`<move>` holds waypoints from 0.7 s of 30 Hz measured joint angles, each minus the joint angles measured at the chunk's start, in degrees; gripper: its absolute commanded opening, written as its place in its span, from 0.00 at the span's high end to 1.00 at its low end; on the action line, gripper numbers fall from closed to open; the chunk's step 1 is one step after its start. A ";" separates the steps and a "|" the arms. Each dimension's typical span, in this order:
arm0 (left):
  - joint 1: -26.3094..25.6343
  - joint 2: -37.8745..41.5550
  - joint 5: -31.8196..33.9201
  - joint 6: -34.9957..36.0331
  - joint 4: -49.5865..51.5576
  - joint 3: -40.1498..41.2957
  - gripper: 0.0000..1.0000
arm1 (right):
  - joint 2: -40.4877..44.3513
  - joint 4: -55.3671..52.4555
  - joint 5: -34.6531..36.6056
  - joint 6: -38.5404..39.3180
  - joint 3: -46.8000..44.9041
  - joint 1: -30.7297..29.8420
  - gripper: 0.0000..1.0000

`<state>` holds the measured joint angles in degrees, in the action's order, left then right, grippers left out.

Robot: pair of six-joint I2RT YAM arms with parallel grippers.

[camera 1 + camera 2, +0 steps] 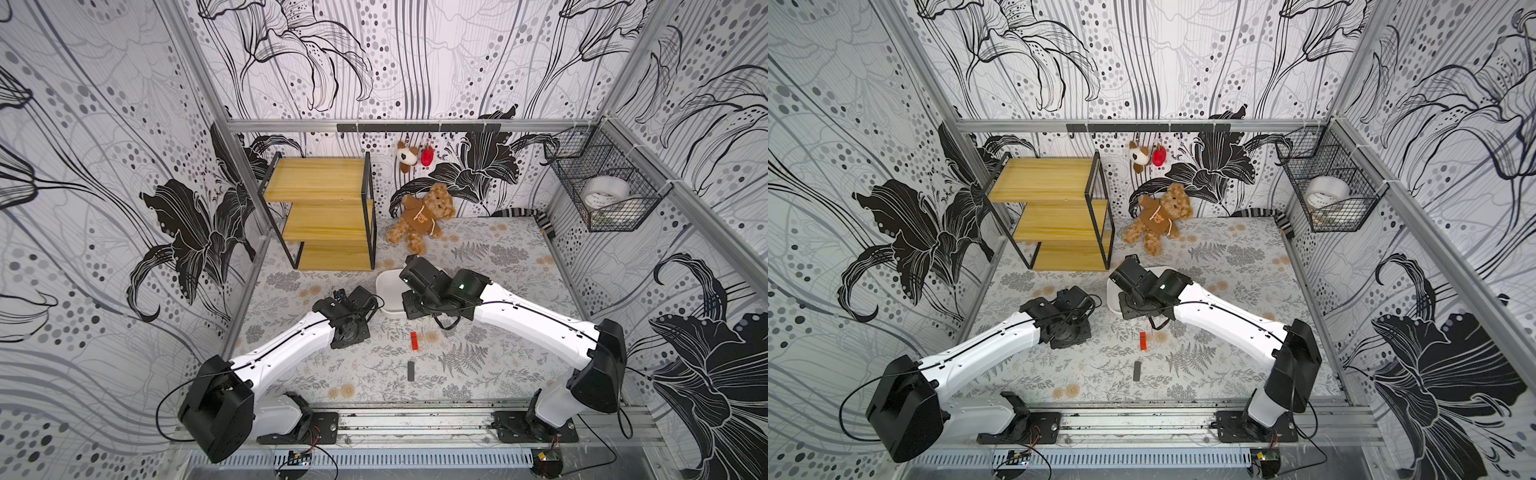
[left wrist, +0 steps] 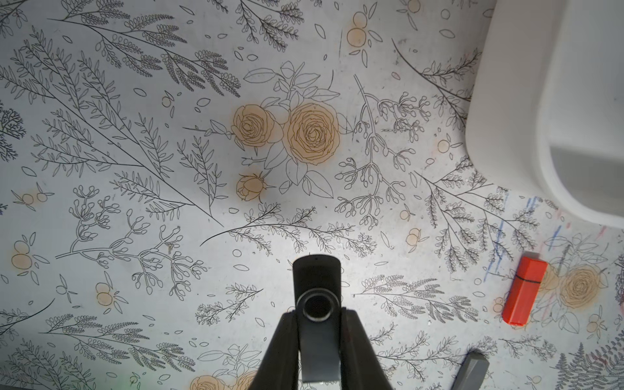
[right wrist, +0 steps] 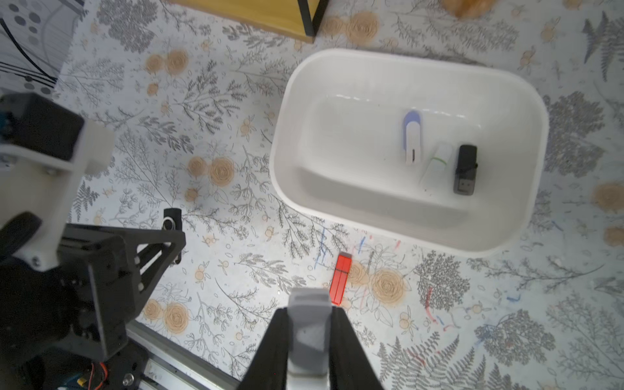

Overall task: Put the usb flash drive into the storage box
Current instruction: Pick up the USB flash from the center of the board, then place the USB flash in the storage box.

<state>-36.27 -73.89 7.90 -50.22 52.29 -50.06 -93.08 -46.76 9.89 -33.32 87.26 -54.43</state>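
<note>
My left arm (image 1: 286, 353) in from seven o'clock, left gripper (image 2: 319, 314) clamped on a black flash drive (image 2: 315, 280) over the flowered table (image 1: 498, 353), right gripper (image 3: 309, 312) pinching a grey flash drive (image 3: 309, 331) near the white storage box (image 3: 378, 199), red flash drive (image 1: 414, 340) at its five o'clock, lily-print walls (image 1: 104, 208).

Looking down into a robot lab's test cell, not a lived-in room: aluminium frame (image 1: 291, 124) boxing it in, walls just panels of lily-print wallpaper (image 1: 104, 166). Up front, left arm (image 1: 282, 353) and right arm (image 1: 536, 324) bolted to a metal rail (image 1: 415, 419), cables looping free, a bare circuit board (image 1: 299, 457) below. Floral printed mat (image 1: 478, 365) scribbled with pen marks (image 3: 322, 246). Staged props all round: wooden shelf (image 1: 320, 199), teddy bear (image 1: 422, 218), wire basket (image 1: 602, 191), plush toys (image 1: 406, 156) on a hook bar (image 1: 415, 127), white storage box (image 3: 337, 152) holding usb flash drives (image 3: 465, 169).
</note>
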 measured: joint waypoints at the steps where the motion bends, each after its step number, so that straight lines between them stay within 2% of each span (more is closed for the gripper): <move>1: 0.00 0.07 0.00 0.02 0.00 0.00 1.00 | -1.20 0.07 -0.09 0.68 0.81 1.36 1.00; 7: 0.04 1.16 -0.15 0.00 -0.17 0.42 1.00 | -12.52 3.13 -1.07 5.44 3.45 7.91 1.00; 13: 0.04 1.27 -1.16 0.00 -0.50 1.79 1.00 | -23.61 5.40 -1.53 10.21 8.83 11.10 1.00; 21: 0.04 1.14 -1.53 0.00 -1.20 1.81 1.00 | -28.06 7.23 -2.03 13.29 11.30 13.38 1.00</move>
<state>-36.23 -72.75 6.37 -50.22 51.09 -48.25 -121.14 -39.53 7.86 -20.03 98.56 -41.06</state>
